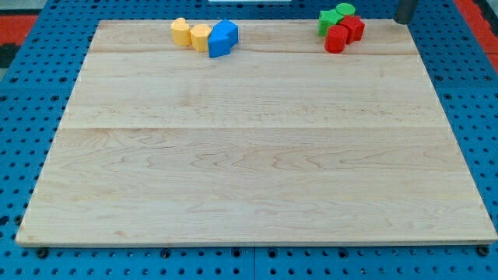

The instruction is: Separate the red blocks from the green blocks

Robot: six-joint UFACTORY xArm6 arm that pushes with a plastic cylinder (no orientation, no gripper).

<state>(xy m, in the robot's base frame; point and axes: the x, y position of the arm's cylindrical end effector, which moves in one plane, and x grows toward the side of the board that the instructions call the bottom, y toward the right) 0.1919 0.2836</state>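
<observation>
Two red blocks lie at the top right of the wooden board [257, 155]: a red cylinder [336, 40] and a red block [353, 28] behind it. They touch two green blocks, a green star [329, 19] and a green round block [346, 9], just above them. All four form one tight cluster at the board's top edge. The dark rod comes in at the view's top right, and my tip [405, 21] is to the right of the cluster, apart from it, near the board's top right corner.
Two yellow blocks [180, 31] [200, 36] and two blue blocks [223, 39] sit together at the board's top edge, left of centre. Blue pegboard [31, 117] surrounds the board on all sides.
</observation>
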